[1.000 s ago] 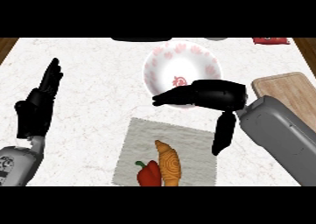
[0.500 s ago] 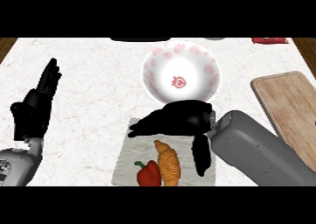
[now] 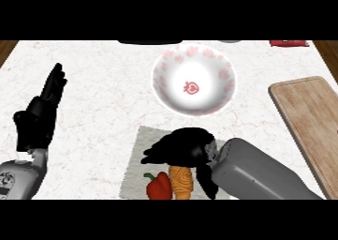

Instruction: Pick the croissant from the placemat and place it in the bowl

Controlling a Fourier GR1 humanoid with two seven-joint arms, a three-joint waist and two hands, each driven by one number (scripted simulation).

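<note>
I see the right black hand [image 3: 181,149] down over the top end of the golden-brown croissant [image 3: 181,180] on the grey fabric placemat [image 3: 145,147]. Fingers curl down at the croissant's upper end; looks like they're closing round it, but the hand hides the contact, so I can't tell for certain. Croissant is on the placemat, touching a red bell pepper [image 3: 157,185] on its left. White round bowl with red pattern [image 3: 194,79] sits just beyond the placemat, empty. Left black hand [image 3: 40,115] rests open, fingers up, at the left of the white marble worktop [image 3: 95,84]. Light wooden cutting board [image 3: 313,119] at right.
</note>
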